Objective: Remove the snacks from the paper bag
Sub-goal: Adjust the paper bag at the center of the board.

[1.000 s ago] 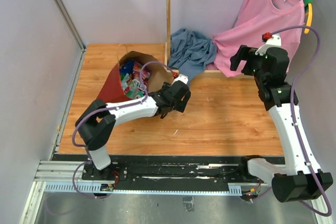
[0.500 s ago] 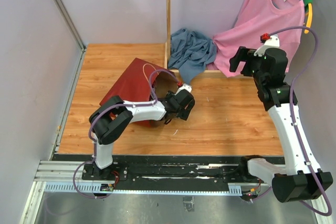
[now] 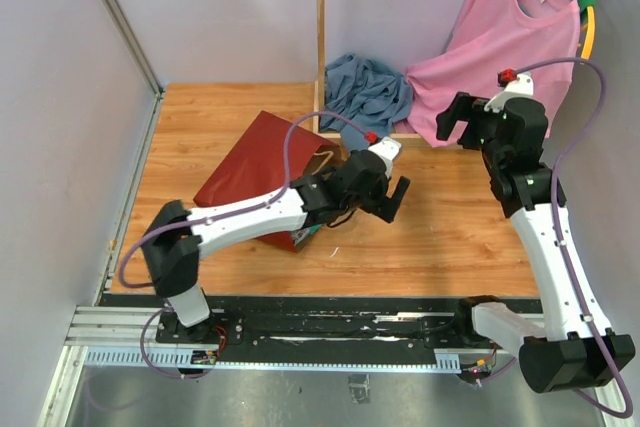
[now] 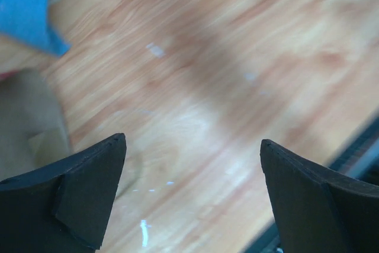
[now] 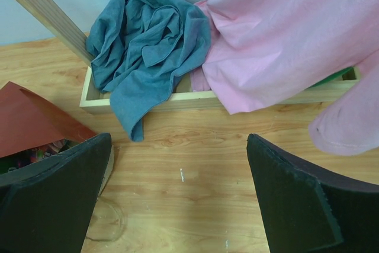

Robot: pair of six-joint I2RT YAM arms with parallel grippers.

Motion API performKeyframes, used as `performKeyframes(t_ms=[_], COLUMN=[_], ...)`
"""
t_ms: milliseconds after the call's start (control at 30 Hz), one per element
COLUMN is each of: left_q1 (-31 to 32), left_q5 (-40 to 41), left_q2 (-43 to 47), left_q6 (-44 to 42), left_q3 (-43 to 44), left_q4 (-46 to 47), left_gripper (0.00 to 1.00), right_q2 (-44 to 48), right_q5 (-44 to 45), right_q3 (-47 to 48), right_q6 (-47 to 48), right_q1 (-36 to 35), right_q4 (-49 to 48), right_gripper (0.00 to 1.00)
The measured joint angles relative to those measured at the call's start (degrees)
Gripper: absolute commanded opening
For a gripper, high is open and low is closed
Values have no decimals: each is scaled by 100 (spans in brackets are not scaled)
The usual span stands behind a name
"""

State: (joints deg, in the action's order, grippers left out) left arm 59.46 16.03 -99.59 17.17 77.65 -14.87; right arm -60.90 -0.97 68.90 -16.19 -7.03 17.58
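Paper bag (image 3: 255,157) lies on its side, snacks (image 5: 38,153) inside.

From above, the left arm (image 3: 250,215) hides the mouth of the paper bag (image 3: 255,152). At the right wrist, snacks (image 5: 35,153) peek out, too small to identify. The left wrist's blurred view cuts off a blue shape (image 4: 23,4).

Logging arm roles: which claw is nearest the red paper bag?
The left claw, open just beside the paper bag and its mouth; the right claw hovers open farther off, by the pink shirt.
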Motion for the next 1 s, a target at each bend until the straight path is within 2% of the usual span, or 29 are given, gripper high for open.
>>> performKeyframes(t_ms=[133, 300, 400, 600, 667, 800, 867, 1000], left_q1=[553, 1198, 1268, 1231, 968, -542, -1126, -1895], left_q5=[-219, -177, -127, 737, 706, 452, 356, 142], left_q2=[872, 1834, 2450, 3727, 4258, 5090, 5219, 5110], left_q6=[-103, -293, -490, -577, -505, -129, 61, 382], left_q3=[142, -201, -734, -1499, -1716, -1851, -1853, -1856], left_q4=[13, -127, -210, -490, -481, -448, -476, -573], left_gripper=[100, 100, 100, 100, 100, 100, 100, 100], right_q2=[205, 337, 280, 33, -15, -179, -326, -802], right_q5=[192, 413, 352, 50, 13, -11, -190, -682], right_q3=[-254, -352, -407, -555, -643, -697, -789, -1086], right_q6=[-153, -227, -345, -638, -713, -822, -977, -1451], right_q1=[0, 0, 0, -109, -348, -1185, -1550, -1947], right_q4=[-94, -164, -302, -487, -538, -710, -938, -1438], right_gripper=[98, 98, 99, 99, 99, 100, 96, 92])
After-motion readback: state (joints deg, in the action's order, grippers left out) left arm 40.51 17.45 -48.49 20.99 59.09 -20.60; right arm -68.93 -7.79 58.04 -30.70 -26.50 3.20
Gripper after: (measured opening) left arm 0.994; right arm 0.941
